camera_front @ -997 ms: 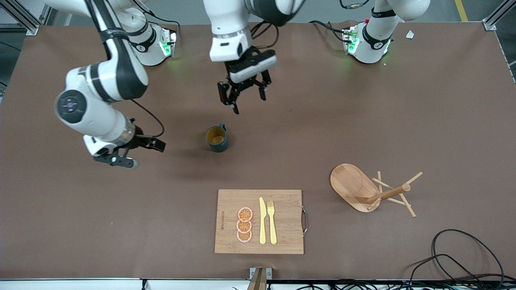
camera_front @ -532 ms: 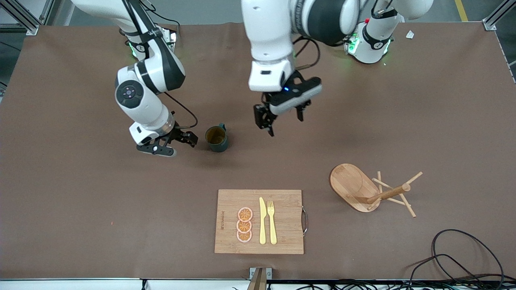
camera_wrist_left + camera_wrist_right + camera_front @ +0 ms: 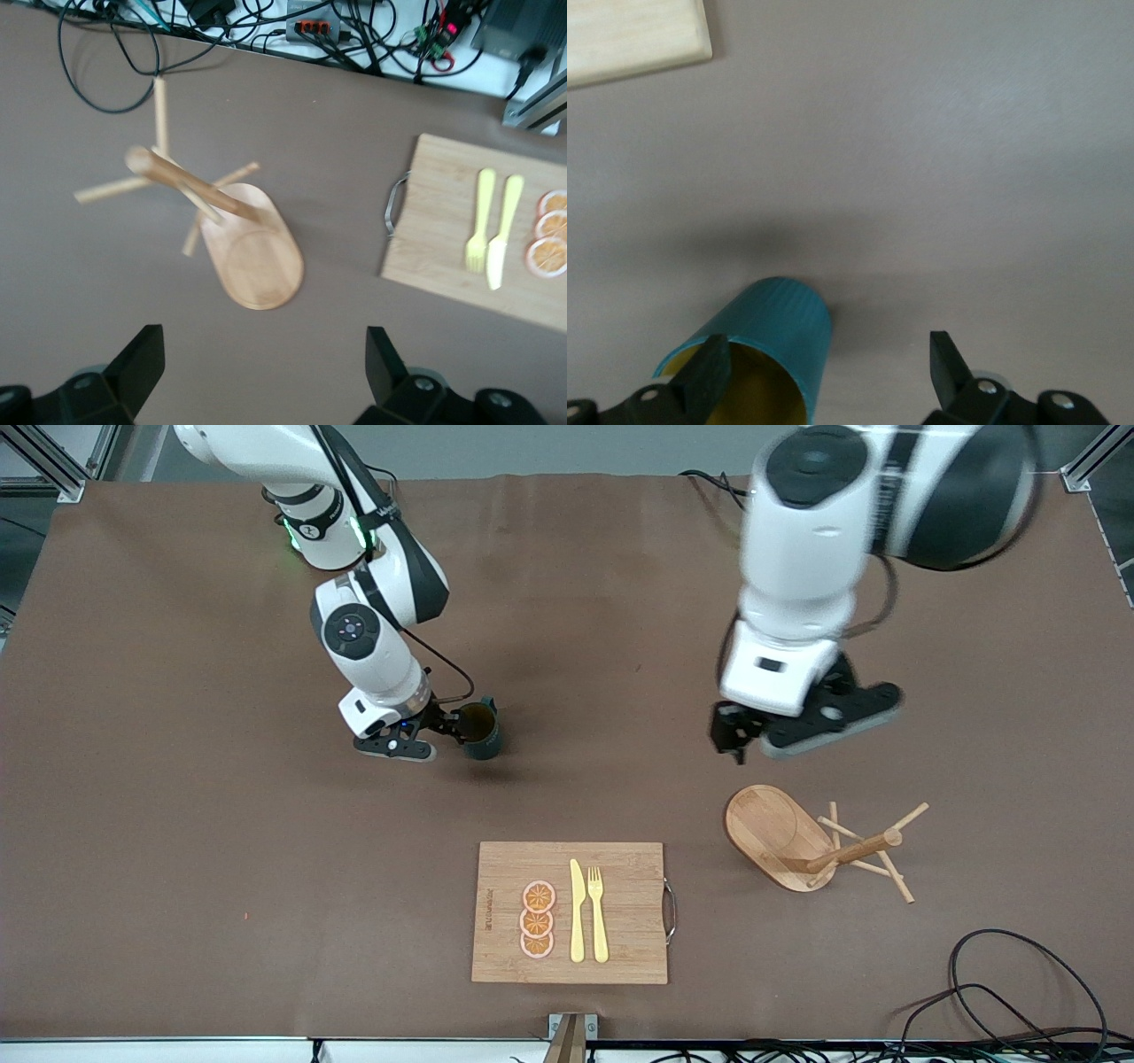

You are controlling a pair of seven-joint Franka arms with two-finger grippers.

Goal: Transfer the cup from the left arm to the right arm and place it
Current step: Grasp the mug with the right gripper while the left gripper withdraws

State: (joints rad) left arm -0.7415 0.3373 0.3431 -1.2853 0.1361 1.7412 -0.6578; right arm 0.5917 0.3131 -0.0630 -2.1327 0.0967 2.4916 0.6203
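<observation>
The dark teal cup (image 3: pixel 485 742) stands upright on the table, its tan-yellow inside showing. My right gripper (image 3: pixel 450 726) is open at the cup's rim, on the side toward the right arm's end of the table. In the right wrist view the cup (image 3: pixel 784 329) lies partly between the fingers. One fingertip (image 3: pixel 709 367) is over its mouth and the other is outside the wall. My left gripper (image 3: pixel 741 739) is open and empty, up over bare table close to the wooden peg rack (image 3: pixel 819 843). Its fingertips (image 3: pixel 146 354) stand wide apart.
The peg rack (image 3: pixel 221 221) stands upright toward the left arm's end of the table. A wooden cutting board (image 3: pixel 496 948) with a yellow knife, a fork and orange slices lies nearer the front camera than the cup. A black cable (image 3: pixel 1019 992) lies at the table's near corner.
My right gripper has moved in to the cup's rim. My left arm has swung away from over the cup toward its own end of the table, near the peg rack.
</observation>
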